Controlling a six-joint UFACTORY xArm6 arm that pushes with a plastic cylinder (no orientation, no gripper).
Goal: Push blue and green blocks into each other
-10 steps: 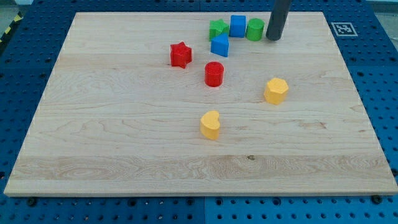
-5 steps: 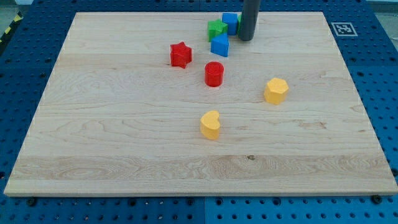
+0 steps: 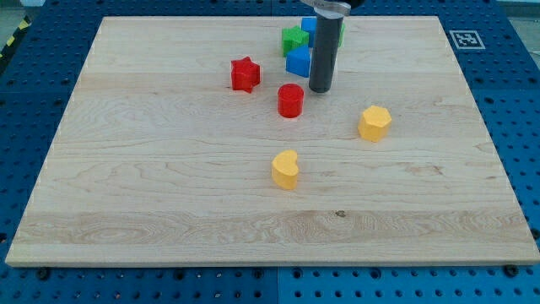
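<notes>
My tip point(image 3: 320, 89) rests on the wooden board point(image 3: 169, 186), just right of a blue block point(image 3: 298, 62) and up-right of a red cylinder point(image 3: 290, 100). A green star-shaped block point(image 3: 294, 39) sits above the blue block and touches it. A blue cube point(image 3: 309, 24) lies behind them at the view's top, partly hidden by the rod. A green sliver point(image 3: 341, 32) shows at the rod's right edge; the rest of that green block is hidden.
A red star point(image 3: 245, 74) lies left of the cluster. A yellow block point(image 3: 374, 122) sits to the right of my tip and a yellow heart-like block point(image 3: 286, 169) lies near the middle. A printed marker point(image 3: 463, 39) is at the board's top right corner.
The rod moved left from beside the green cylinder, pushing it against the blue cube, then came toward the view's bottom to stand right of the lower blue block.
</notes>
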